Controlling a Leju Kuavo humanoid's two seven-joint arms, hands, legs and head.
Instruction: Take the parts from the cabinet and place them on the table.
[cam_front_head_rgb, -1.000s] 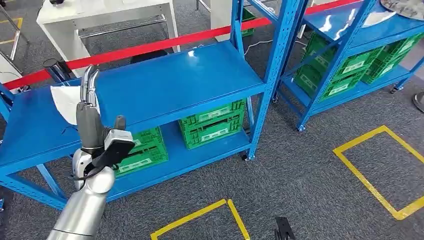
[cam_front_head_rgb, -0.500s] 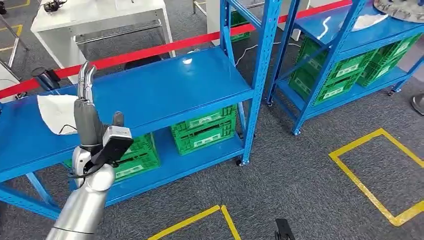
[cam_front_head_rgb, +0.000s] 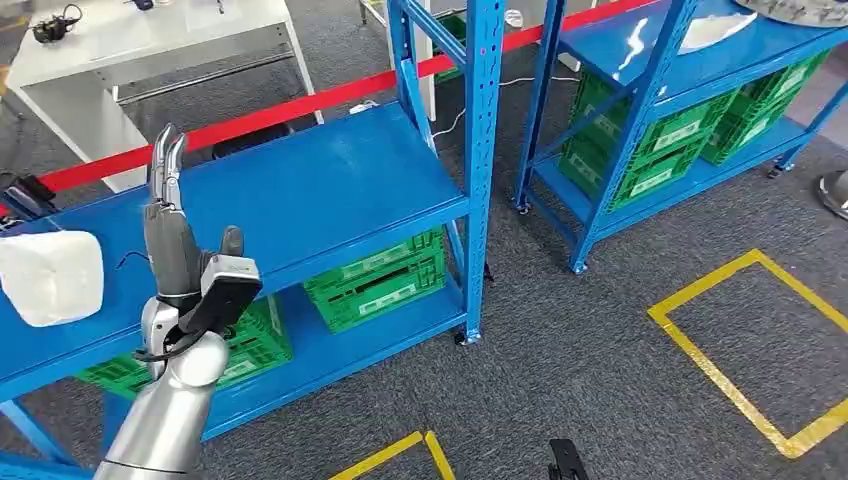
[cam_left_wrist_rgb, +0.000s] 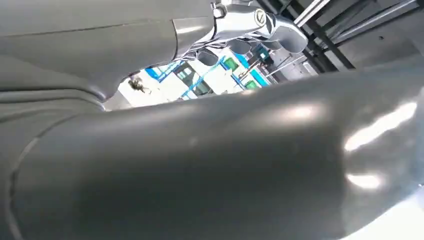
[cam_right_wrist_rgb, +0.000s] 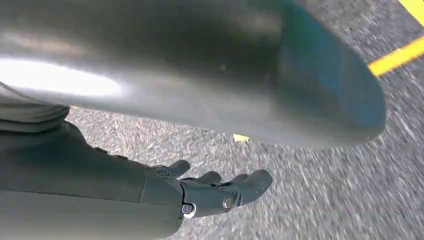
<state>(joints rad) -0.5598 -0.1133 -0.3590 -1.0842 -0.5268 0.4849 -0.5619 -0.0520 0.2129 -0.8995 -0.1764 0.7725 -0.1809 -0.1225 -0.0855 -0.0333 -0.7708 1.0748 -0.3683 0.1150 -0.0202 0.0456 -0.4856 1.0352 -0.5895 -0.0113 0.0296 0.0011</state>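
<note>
A white, bag-like part (cam_front_head_rgb: 50, 277) lies on the top shelf of the blue rack (cam_front_head_rgb: 320, 190), at its left end. My left hand (cam_front_head_rgb: 180, 250) is raised in front of that shelf, to the right of the part and apart from it, with its fingers (cam_front_head_rgb: 165, 165) straight up and nothing in it. The left wrist view is taken up by the thick grey thumb (cam_left_wrist_rgb: 225, 165). My right hand (cam_right_wrist_rgb: 210, 192) hangs over the grey carpet with its fingers loosely apart, holding nothing.
Green crates (cam_front_head_rgb: 375, 278) stand on the rack's lower shelf. A second blue rack (cam_front_head_rgb: 690, 60) with more crates stands to the right. A red barrier tape (cam_front_head_rgb: 270, 110) and a white table (cam_front_head_rgb: 130, 40) lie behind. Yellow floor lines (cam_front_head_rgb: 720, 360) mark the carpet.
The whole picture has shifted left, so the camera has moved; the white part now sits lower and nearer the left edge. My left hand stays raised and empty.
</note>
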